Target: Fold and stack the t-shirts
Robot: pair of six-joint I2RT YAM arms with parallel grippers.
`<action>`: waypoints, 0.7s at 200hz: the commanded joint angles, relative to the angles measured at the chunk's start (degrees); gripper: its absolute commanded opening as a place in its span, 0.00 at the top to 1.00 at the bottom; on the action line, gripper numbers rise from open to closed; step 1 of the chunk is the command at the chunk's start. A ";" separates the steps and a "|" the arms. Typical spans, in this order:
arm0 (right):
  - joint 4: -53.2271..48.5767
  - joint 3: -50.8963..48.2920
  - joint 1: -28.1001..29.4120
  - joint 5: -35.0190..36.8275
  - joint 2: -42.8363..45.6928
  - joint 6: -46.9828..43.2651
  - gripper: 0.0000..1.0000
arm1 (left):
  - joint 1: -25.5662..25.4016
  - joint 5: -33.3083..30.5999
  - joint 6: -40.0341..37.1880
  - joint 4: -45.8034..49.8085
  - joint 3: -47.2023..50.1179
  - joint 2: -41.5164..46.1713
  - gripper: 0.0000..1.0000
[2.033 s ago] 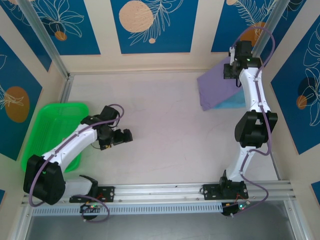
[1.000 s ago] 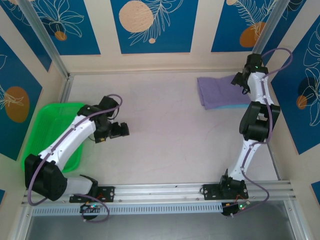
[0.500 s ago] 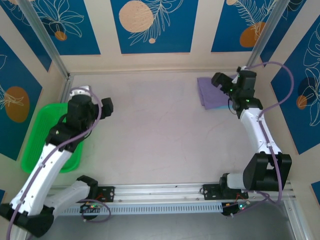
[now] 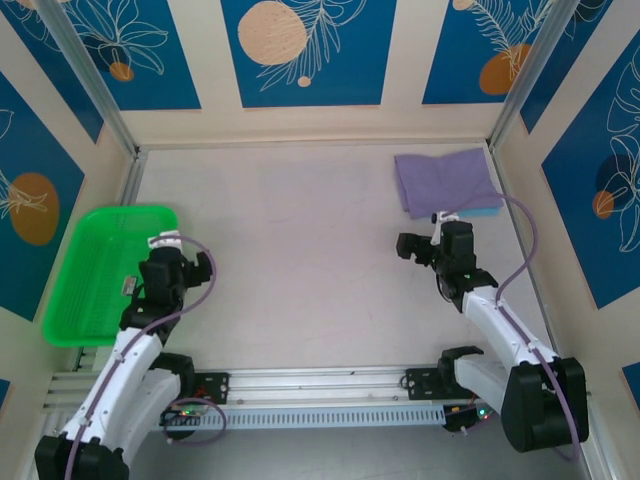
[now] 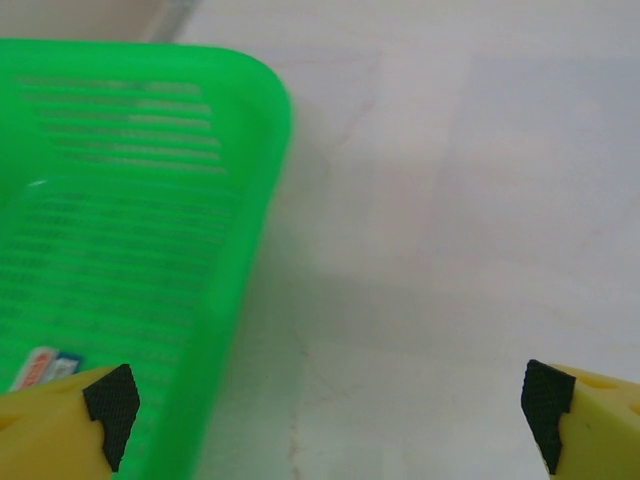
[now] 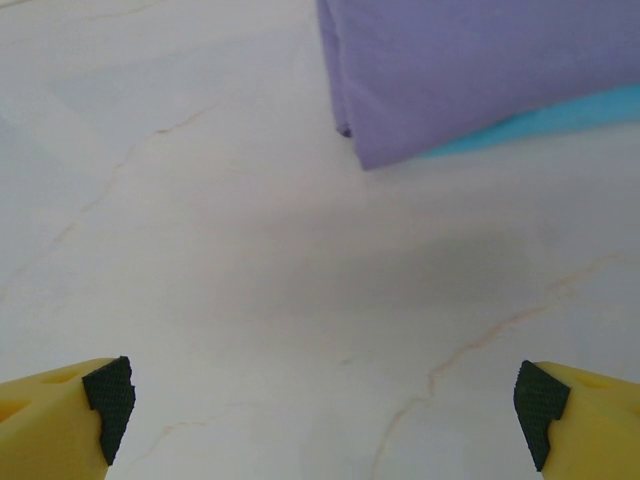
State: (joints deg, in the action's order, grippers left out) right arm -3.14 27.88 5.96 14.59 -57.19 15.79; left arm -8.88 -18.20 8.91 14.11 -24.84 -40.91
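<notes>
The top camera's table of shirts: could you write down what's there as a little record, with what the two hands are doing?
purple shirt: folded lavender-purple cloth t-shirt, far right corner, lying on the blue one
blue shirt: folded sky-blue cloth t-shirt, underneath, an edge peeking out
tray: bright green plastic tray, left side of the pale table
left hand: open, holding nothing, beside the tray's right rim
right hand: open, holding nothing, hovering apart from the stack
stacking: looks done
</notes>
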 commanded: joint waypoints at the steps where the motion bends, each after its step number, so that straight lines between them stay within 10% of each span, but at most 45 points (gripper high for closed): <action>1: 2.60 -2.77 -2.12 1.47 0.50 -0.59 0.01 | 0.30 9.59 -7.02 -8.44 2.09 -3.97 0.00; 140: 31.88 -3.15 -6.43 -2.68 -18.01 0.42 0.01 | 1.24 16.43 -12.25 -39.61 -0.25 -33.96 0.00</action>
State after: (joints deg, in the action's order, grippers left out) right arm 20.84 22.87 0.49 12.01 -73.36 15.38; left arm -8.62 -4.16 -2.55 -17.28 -21.96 -71.64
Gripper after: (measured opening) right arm 0.993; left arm 0.999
